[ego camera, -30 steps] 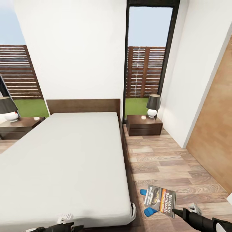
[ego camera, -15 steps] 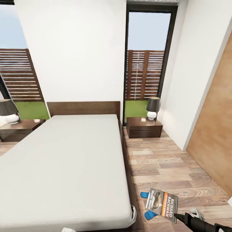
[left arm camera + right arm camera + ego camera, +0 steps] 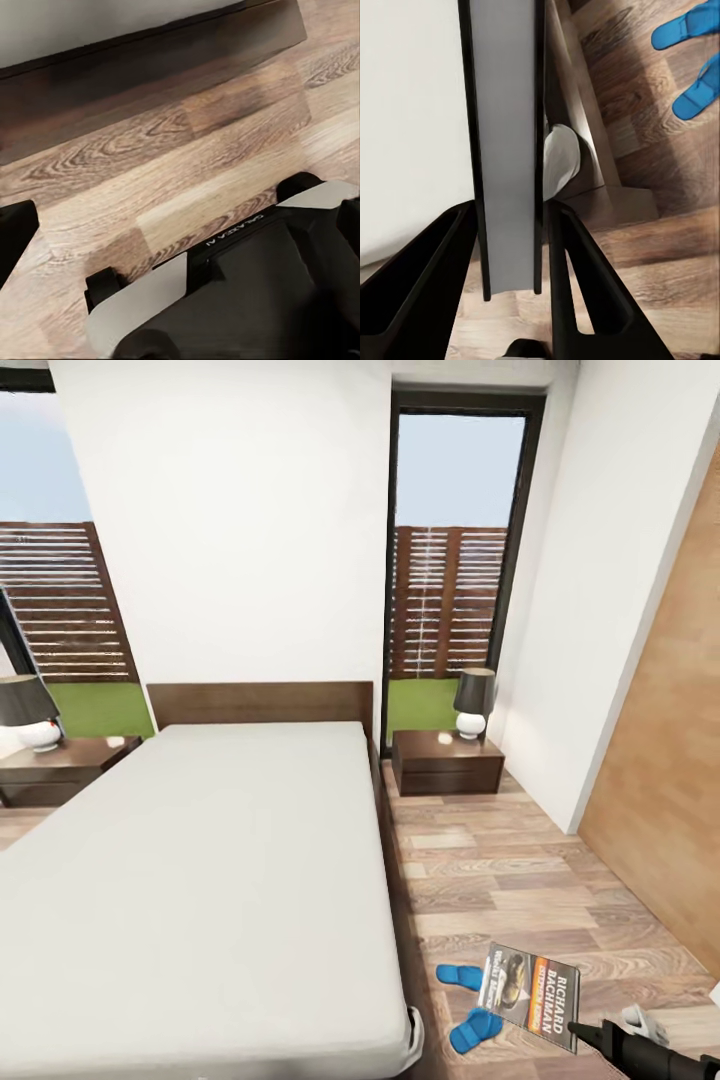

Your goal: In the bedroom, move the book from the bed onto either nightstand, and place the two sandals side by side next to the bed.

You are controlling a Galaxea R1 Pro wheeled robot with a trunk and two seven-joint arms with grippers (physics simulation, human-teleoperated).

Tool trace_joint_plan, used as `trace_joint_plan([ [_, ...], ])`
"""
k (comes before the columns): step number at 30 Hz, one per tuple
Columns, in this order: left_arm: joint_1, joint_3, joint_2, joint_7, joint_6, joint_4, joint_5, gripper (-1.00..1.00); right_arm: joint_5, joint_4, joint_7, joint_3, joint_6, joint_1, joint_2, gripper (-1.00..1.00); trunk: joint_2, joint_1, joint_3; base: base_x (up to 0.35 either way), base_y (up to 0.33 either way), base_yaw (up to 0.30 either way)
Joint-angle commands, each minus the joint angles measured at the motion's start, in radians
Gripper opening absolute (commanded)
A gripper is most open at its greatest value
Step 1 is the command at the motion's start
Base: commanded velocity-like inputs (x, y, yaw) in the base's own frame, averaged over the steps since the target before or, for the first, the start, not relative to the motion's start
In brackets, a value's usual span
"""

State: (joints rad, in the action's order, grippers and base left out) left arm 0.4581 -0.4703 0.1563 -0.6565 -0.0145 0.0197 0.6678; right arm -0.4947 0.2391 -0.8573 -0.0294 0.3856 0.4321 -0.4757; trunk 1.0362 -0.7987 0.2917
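Observation:
The bed (image 3: 200,860) with its white mattress takes up the left of the head view. The book (image 3: 530,982), cover up with "RICHARD BACHMAN" legible, hangs above the floor at the bed's near right corner, and my right gripper (image 3: 590,1032) is shut on its near edge. In the right wrist view the book's grey page edge (image 3: 506,150) stands clamped between the fingers (image 3: 585,300). Two blue sandals (image 3: 460,975) (image 3: 472,1028) lie on the floor beside the bed, toes apart; both sandals (image 3: 701,90) appear past the book. A nightstand (image 3: 447,760) stands right of the headboard. My left gripper (image 3: 184,217) hangs open over the floor.
A second nightstand (image 3: 60,765) with a lamp sits left of the bed. A lamp (image 3: 473,705) stands on the right nightstand. A wooden wall panel (image 3: 670,790) borders the floor strip on the right. My own base (image 3: 247,292) lies below the left gripper, near the dark bed frame (image 3: 150,67).
The head view has shifted and the room sits lower in the picture. The book and right gripper have moved right, uncovering more of both sandals. The left gripper has left the head view's lower edge.

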Motion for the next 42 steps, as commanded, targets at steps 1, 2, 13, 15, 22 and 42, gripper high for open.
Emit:
trace_joint_plan([
  [1,0.001,-0.008,0.0,-0.004,-0.001,0.001,0.023,1.0,-0.005,0.0,-0.002,-0.001,0.01,0.001,-0.003,-1.0,0.001,0.0,0.0,0.0,0.0,0.0],
  [2,0.001,-0.007,0.0,-0.003,-0.001,0.001,0.032,1.0,-0.005,0.0,-0.002,-0.001,0.01,0.001,-0.005,-1.0,0.001,0.0,-0.002,0.0,0.0,0.0],
  [13,0.001,-0.007,0.0,-0.002,0.014,0.0,0.046,1.0,-0.005,0.001,-0.001,-0.001,0.01,0.001,-0.008,-1.0,0.001,0.0,-0.018,0.0,0.0,0.0],
  [15,0.001,-0.007,0.0,-0.002,0.015,0.0,0.046,1.0,-0.004,0.001,-0.001,-0.001,0.009,0.001,-0.008,-1.0,0.001,0.0,-0.019,0.0,0.0,0.0],
  [22,0.001,-0.007,0.0,-0.002,0.016,0.0,0.045,1.0,-0.001,0.004,0.0,0.0,0.007,0.001,-0.006,-1.0,0.001,0.0,-0.02,0.0,0.0,0.0],
  [42,0.001,-0.005,-0.001,0.0,0.016,0.0,0.044,1.0,0.001,0.005,0.0,0.0,0.007,0.001,-0.006,-1.0,0.001,0.0,-0.028,0.0,0.0,0.209],
])
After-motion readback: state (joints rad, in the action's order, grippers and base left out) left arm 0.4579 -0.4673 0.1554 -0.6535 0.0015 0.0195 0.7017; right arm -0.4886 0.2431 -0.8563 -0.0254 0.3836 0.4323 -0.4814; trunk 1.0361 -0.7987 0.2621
